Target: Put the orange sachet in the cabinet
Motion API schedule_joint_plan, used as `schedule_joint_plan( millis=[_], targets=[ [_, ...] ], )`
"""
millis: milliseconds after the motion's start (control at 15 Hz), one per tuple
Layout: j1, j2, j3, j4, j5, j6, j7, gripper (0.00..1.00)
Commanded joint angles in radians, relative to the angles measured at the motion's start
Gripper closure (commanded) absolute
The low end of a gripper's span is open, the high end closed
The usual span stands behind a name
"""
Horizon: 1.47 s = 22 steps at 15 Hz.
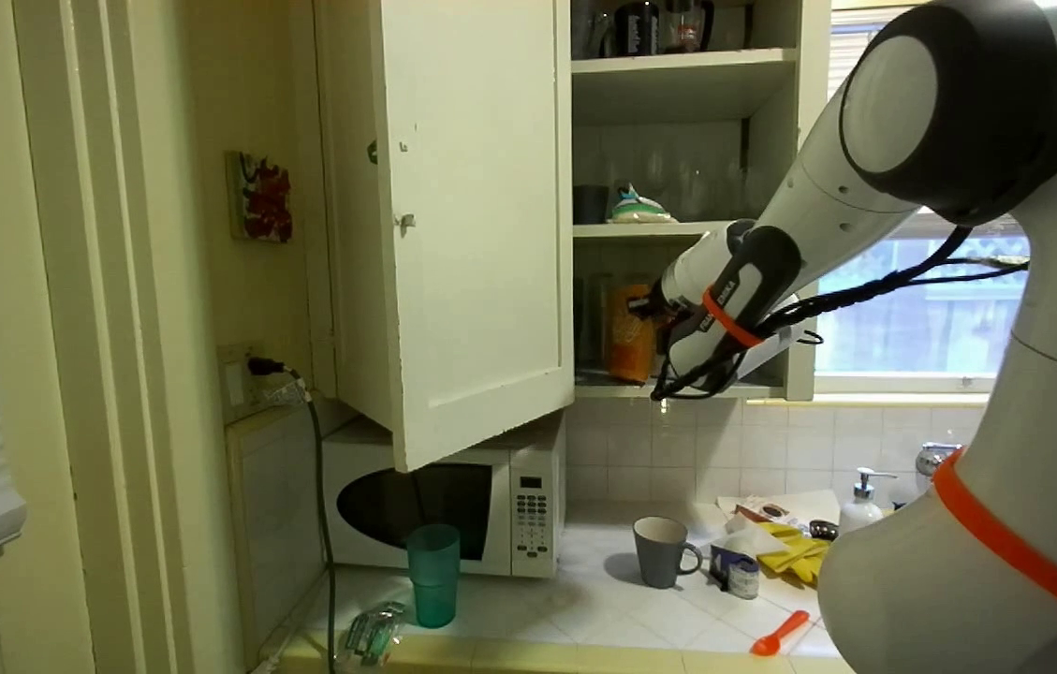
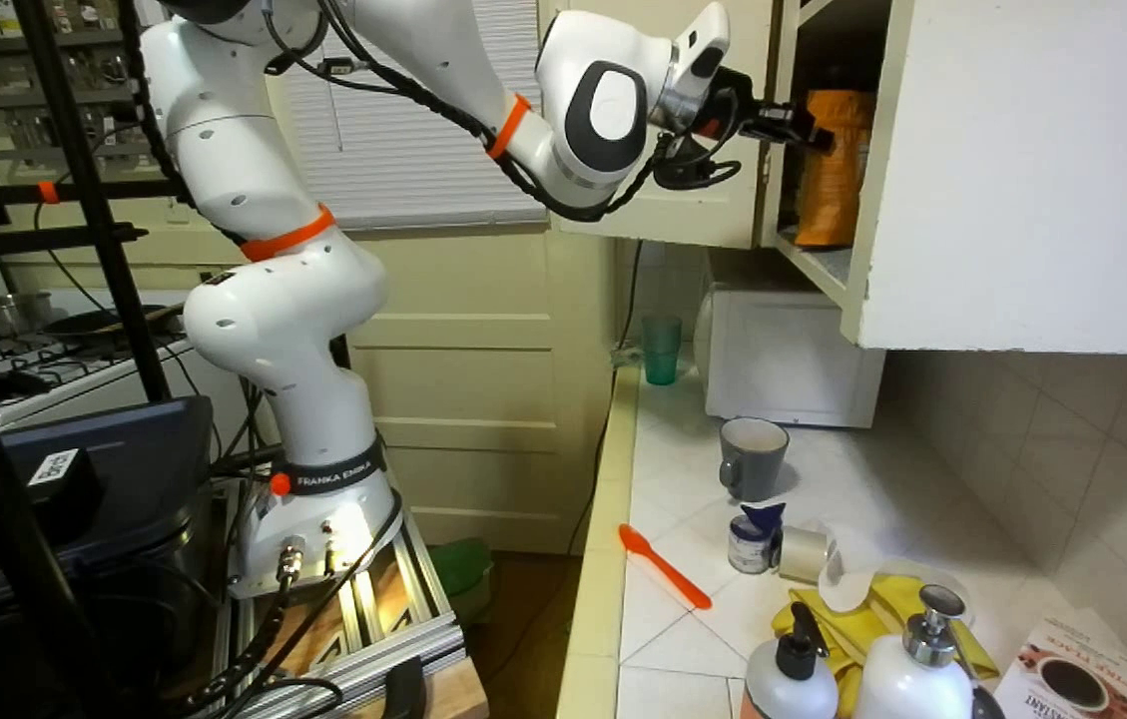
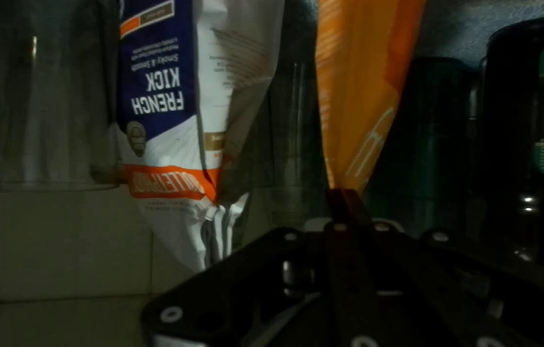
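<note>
The orange sachet (image 1: 631, 346) hangs upright inside the bottom compartment of the white cabinet (image 1: 481, 234), whose panelled door stands open. The sachet also shows in an exterior view (image 2: 831, 195) and in the wrist view (image 3: 361, 91). My gripper (image 2: 813, 135) reaches in through the cabinet's open front. In the wrist view my gripper (image 3: 346, 197) has its fingers together on the sachet's narrowed top end. The sachet's lower end is at the cabinet floor (image 2: 813, 262); I cannot tell whether it rests there. My gripper (image 1: 645, 307) partly covers the sachet's upper part.
In the wrist view a white and blue bag (image 3: 161, 96), a clear glass container (image 3: 40, 96) and a dark jar (image 3: 512, 135) stand around the sachet. A shelf (image 1: 678, 229) lies above my arm. A microwave (image 1: 533, 524) and mug (image 1: 661, 552) stand below.
</note>
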Motion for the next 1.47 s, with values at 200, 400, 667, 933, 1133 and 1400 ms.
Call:
schedule_joint_plan(
  millis=[200, 400, 667, 933, 1133, 1400],
  targets=[
    [-0.121, 0.028, 0.077, 0.027, 0.107, 0.020, -0.039, 0.74],
    [-0.144, 0.023, 0.105, 0.019, 0.132, 0.010, -0.033, 0.59],
    [-0.166, -0.018, 0.137, -0.009, 0.150, 0.012, -0.032, 0.29],
    [-0.208, -0.017, 0.171, 0.000, 0.166, 0.020, -0.046, 0.00],
    [-0.224, -0.008, 0.182, 0.006, 0.162, 0.016, -0.044, 0.00],
    [-0.264, -0.001, 0.213, 0.019, 0.167, 0.017, -0.053, 0.00]
  ],
)
